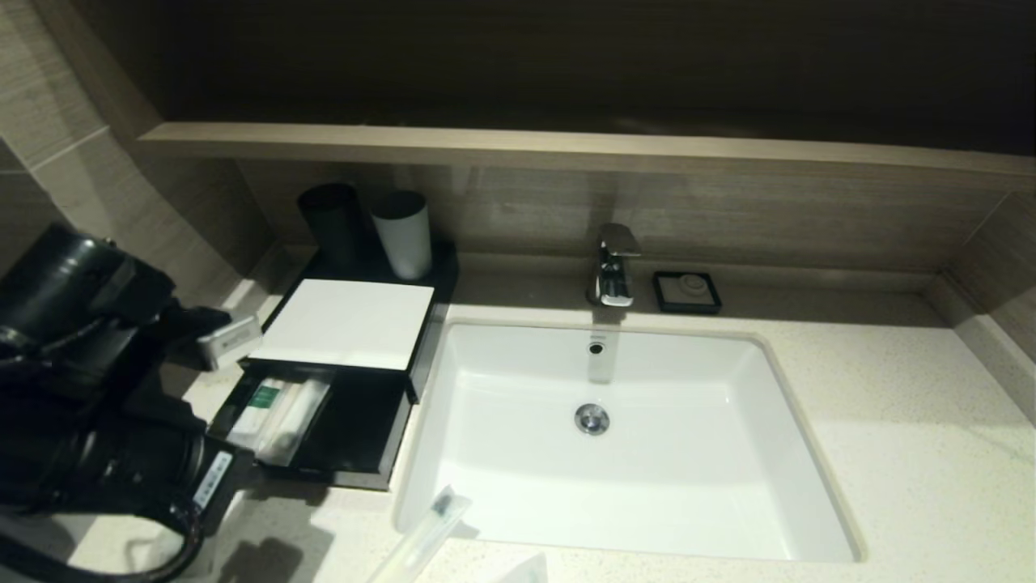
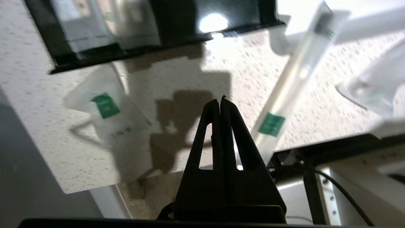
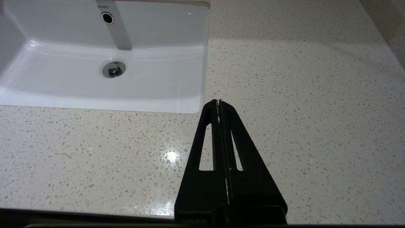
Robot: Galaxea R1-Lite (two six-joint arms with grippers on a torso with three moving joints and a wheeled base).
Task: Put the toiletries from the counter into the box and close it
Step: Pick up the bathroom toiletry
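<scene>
Left arm (image 1: 89,389) glossy black, rounded, white label, black cables; jaws matte black, tapered, slotted.

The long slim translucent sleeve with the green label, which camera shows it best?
The left wrist view: the long slim translucent sleeve lies whole on the counter, label and dark end visible. The head view catches only its dark-ended part at the bottom edge; the right wrist view misses it.

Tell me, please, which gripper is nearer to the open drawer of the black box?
The left gripper. It is shut and hangs over the counter just in front of the drawer. The right gripper, also shut, is above bare counter beyond the basin, far from the drawer.
</scene>
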